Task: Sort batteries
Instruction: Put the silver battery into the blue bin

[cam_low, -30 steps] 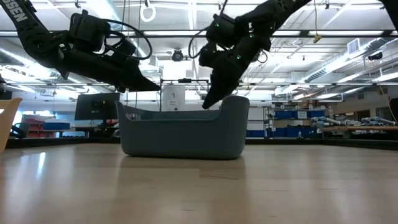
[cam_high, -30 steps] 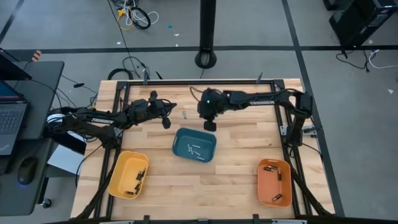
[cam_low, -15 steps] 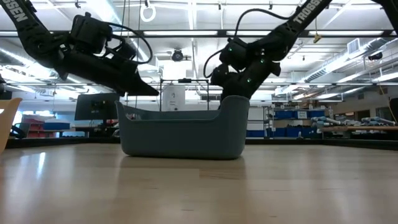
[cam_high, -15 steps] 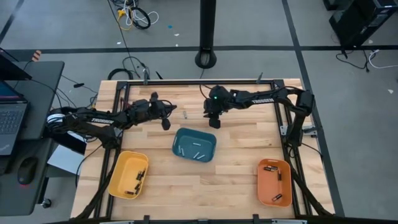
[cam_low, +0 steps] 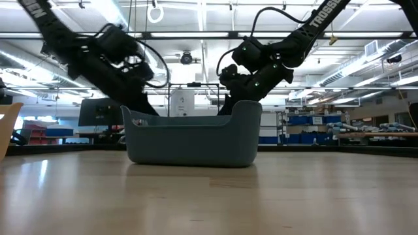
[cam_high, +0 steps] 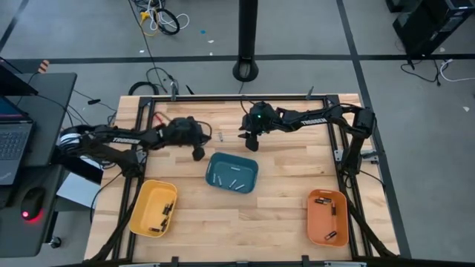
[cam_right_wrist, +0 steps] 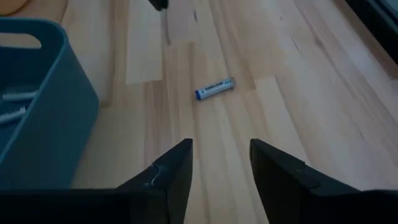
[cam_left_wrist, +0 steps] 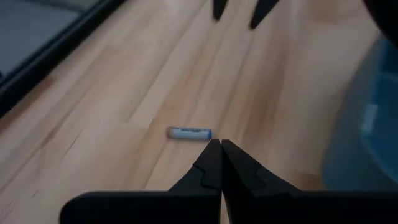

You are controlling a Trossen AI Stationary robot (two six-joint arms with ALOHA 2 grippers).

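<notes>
Wooden table [cam_high: 282, 222] lies bare around one loose battery [cam_right_wrist: 214, 88].

From the low view the blue bin [cam_low: 191, 139] wall hides whatever lies inside it (its batteries too). In the left wrist view that bin [cam_left_wrist: 367, 124] is blurred and cut off by the edge.

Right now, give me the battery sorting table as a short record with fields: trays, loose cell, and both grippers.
centre tray: blue-grey plastic tray, a few cells inside
side trays: yellow tray and orange tray, both holding cells
loose cell: one small blue-banded cylindrical battery on the wooden table
left gripper: shut, empty, near the battery
right gripper: open, empty, facing the battery
</notes>
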